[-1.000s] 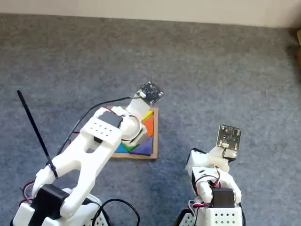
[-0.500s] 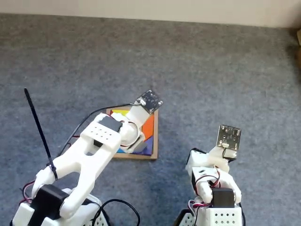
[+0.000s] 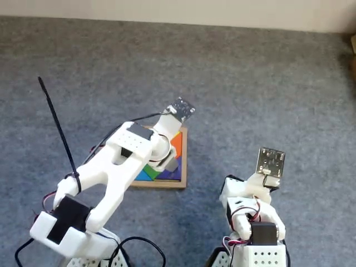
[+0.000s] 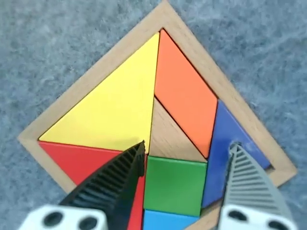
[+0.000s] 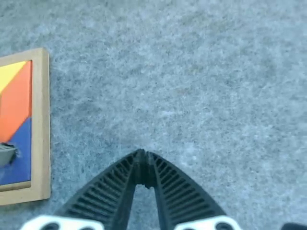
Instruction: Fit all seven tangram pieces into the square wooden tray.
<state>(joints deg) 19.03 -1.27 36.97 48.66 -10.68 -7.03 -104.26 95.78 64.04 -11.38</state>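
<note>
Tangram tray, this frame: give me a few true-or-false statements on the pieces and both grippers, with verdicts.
1. The left gripper is open above the tray. True.
2. Every place in the tray is filled. False: a triangular gap of bare wood shows between the yellow triangle, the orange piece and the green square.
3. The right gripper holds a tangram piece. False: it is shut on nothing, over the carpet beside the tray.
4. The yellow triangle and the orange piece lie edge to edge. True.
</note>
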